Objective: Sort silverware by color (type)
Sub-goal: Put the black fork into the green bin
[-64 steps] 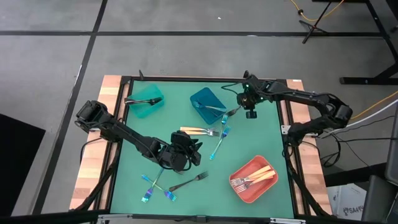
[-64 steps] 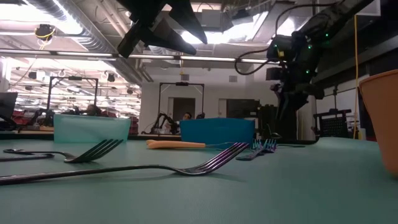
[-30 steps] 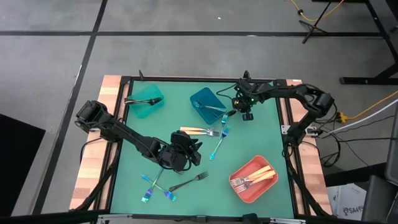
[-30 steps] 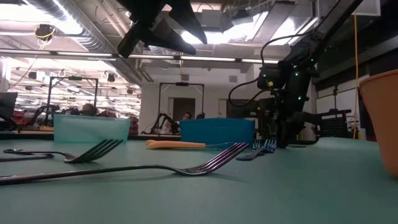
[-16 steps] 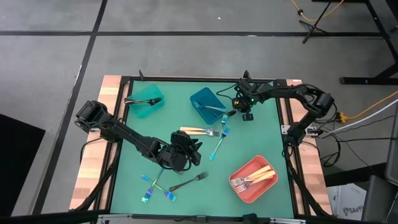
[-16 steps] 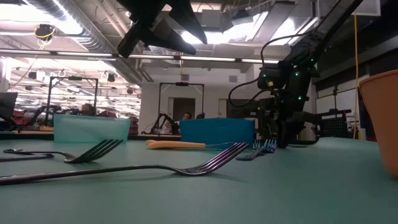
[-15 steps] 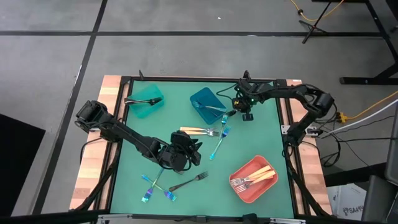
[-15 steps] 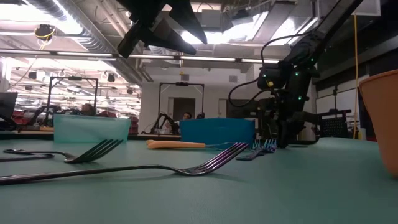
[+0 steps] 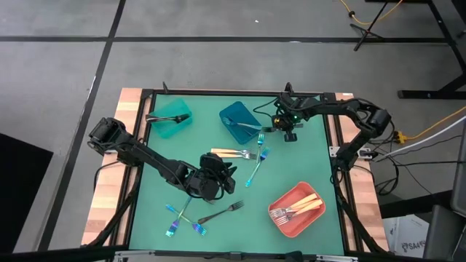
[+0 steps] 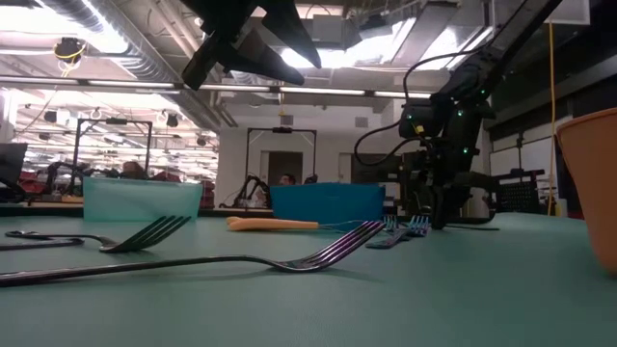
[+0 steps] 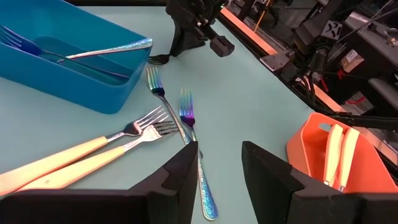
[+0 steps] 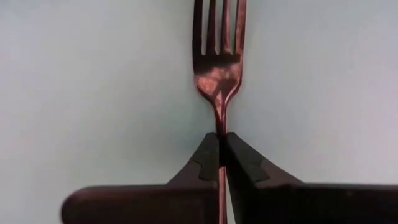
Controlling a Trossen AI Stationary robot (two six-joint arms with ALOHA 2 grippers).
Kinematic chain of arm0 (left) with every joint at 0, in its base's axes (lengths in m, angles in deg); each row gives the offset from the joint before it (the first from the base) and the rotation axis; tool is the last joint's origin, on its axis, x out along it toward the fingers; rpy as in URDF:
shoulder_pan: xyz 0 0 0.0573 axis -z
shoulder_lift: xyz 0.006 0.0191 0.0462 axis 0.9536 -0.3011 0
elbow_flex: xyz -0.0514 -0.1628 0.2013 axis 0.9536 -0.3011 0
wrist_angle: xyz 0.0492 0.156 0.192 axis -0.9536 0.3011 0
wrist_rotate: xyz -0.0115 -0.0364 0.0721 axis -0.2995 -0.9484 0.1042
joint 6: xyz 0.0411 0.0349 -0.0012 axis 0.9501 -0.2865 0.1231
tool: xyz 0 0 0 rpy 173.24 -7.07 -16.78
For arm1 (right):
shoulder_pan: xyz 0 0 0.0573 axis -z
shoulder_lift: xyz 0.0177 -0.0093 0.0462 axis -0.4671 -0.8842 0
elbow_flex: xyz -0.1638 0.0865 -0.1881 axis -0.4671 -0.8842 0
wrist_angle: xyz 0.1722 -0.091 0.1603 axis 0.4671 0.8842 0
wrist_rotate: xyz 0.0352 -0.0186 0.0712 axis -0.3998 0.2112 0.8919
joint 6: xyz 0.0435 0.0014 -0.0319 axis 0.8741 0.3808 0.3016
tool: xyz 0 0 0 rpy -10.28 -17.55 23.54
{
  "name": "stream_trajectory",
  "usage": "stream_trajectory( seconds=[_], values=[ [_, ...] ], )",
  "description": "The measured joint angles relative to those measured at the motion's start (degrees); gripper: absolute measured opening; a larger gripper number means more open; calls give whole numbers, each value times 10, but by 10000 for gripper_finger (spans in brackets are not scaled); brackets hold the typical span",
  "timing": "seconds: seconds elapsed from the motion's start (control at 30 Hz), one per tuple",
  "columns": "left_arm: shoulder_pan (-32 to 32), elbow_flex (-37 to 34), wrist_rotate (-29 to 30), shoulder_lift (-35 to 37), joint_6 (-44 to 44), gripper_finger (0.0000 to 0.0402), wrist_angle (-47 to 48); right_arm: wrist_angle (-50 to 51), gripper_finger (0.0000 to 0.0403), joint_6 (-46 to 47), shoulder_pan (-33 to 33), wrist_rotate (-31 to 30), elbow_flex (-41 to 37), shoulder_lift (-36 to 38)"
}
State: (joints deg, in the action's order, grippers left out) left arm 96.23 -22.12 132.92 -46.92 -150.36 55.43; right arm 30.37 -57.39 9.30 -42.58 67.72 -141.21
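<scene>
Two grippers — the right gripper (image 12: 221, 149) is clamped on a dark fork (image 12: 219, 59) lying near the bench's (image 9: 306, 167) far edge, beside the blue bin (image 9: 240, 120); the left gripper (image 11: 219, 168), fingers apart, hovers mid-bench over the scattered forks (image 11: 168, 115).

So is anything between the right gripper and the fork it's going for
No. The right gripper is already shut on the fork, its fingers pinching the neck just below the tines, beside the blue bin. Nothing sits between them.
</scene>
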Motion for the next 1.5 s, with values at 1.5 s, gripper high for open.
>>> stream_trajectory(
  seconds=[1.5],
  values=[
    [-1, 0, 3, 0, 3, 118, 0, 57, 0, 95, 0, -13, -2, 255]
  ],
)
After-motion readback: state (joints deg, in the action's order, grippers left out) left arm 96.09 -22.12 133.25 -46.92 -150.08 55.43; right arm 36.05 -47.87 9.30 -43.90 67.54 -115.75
